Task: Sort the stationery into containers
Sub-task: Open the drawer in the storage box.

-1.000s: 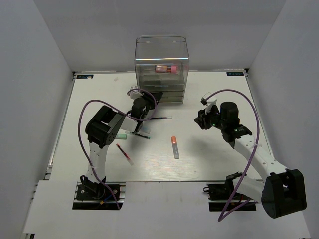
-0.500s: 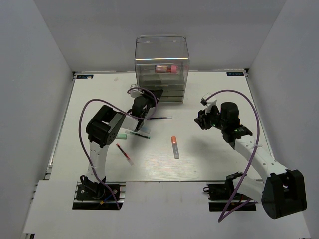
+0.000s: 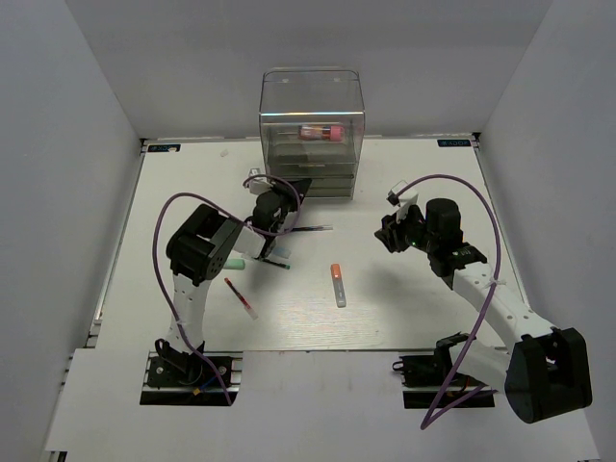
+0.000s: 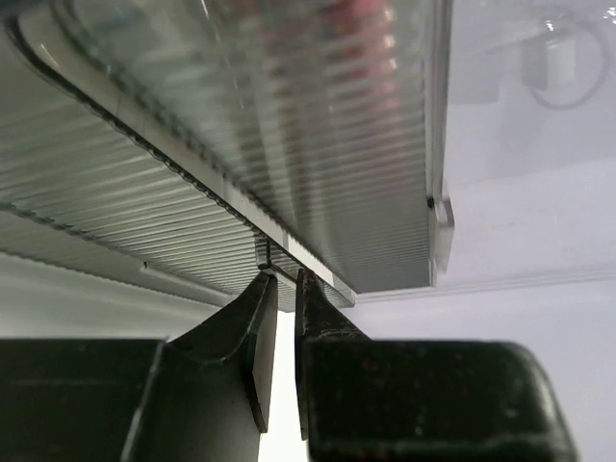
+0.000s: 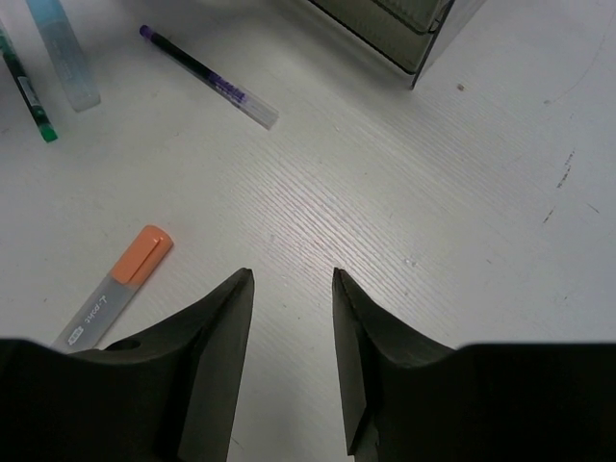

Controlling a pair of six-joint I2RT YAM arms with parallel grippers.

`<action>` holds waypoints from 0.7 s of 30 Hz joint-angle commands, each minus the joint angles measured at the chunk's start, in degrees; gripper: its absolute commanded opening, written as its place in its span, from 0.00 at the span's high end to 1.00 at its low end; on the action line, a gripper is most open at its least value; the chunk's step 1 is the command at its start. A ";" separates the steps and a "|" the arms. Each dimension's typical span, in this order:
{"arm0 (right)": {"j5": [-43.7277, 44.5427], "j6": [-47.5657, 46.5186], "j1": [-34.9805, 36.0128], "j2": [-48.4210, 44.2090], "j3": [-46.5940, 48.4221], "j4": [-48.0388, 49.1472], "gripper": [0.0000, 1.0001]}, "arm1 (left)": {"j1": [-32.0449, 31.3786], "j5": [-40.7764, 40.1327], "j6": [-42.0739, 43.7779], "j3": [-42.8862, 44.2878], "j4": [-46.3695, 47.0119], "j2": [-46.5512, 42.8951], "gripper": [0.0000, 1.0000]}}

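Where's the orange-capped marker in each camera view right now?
Top external: the orange-capped marker lies mid-table, between the two arms.
Right wrist: lower left, next to the gripper's fingers.
Left wrist: not in view.
Shared landmark: the drawer box, filling the left wrist view, top edge of the right wrist view.

orange-grey marker [image 5: 114, 289]: white slanted lettering on the grey barrel, just left of the right gripper [image 5: 291, 279]; too small and blurred to read with certainty.
purple pen [image 5: 207, 77]: dark printed marks along the clear barrel, ahead of the right gripper and to its left; not legible.
green pen [image 5: 24, 91]: pale label band on the barrel, far to the left of the right gripper; not legible.
blue stickers [image 3: 164, 147] [image 3: 452, 142]: one beyond each gripper at the table's far corners; print too small to read.
drawer box [image 4: 289, 144]: ribbed front at the tips of the left gripper [image 4: 282, 281]; no readable writing.
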 commanded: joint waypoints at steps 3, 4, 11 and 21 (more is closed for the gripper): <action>-2.03 -0.94 -0.34 -1.53 -0.76 2.11 0.54 | -0.26 -0.40 1.72 -6.93 3.29 -4.45 0.98; -2.55 -1.11 -0.34 -1.44 -0.76 2.11 0.52 | -0.26 -0.39 1.72 -8.85 3.83 -4.46 0.98; -5.10 -1.91 -0.25 -0.83 -1.29 1.67 0.45 | -0.78 1.36 0.49 -16.26 6.65 -8.67 0.99; -8.88 -4.37 0.01 1.37 -1.11 -0.18 0.36 | -1.31 5.23 0.49 -18.19 -0.12 -12.10 0.87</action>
